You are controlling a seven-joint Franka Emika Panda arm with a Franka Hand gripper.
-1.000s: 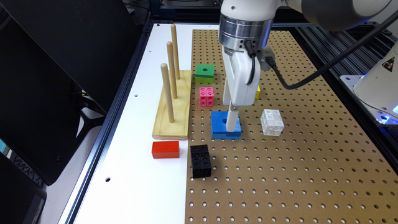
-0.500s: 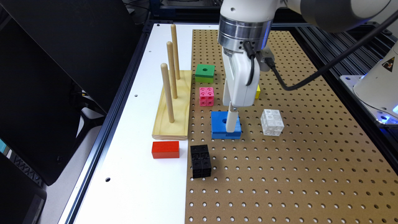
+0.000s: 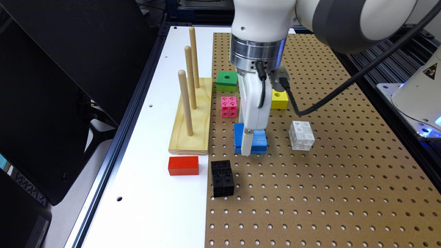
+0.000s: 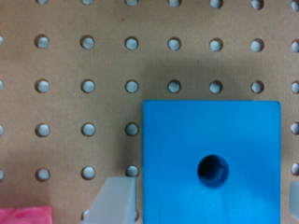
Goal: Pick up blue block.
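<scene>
The blue block lies flat on the brown pegboard, its round centre hole plain in the wrist view. My gripper has come straight down over it. In the wrist view the gripper straddles the block. One pale finger stands just beside one edge, and the other finger sits a small gap off the opposite edge. The gripper is open and the block rests on the board.
A pink cube, a green holed block and a yellow holed block sit just behind the blue block. A clear cube is on the exterior view's right. A black cube, a red block and a wooden peg stand are on its left.
The gripper has dropped lower and shifted slightly toward the exterior view's left, its fingers now down around the blue block. The block has not moved.
</scene>
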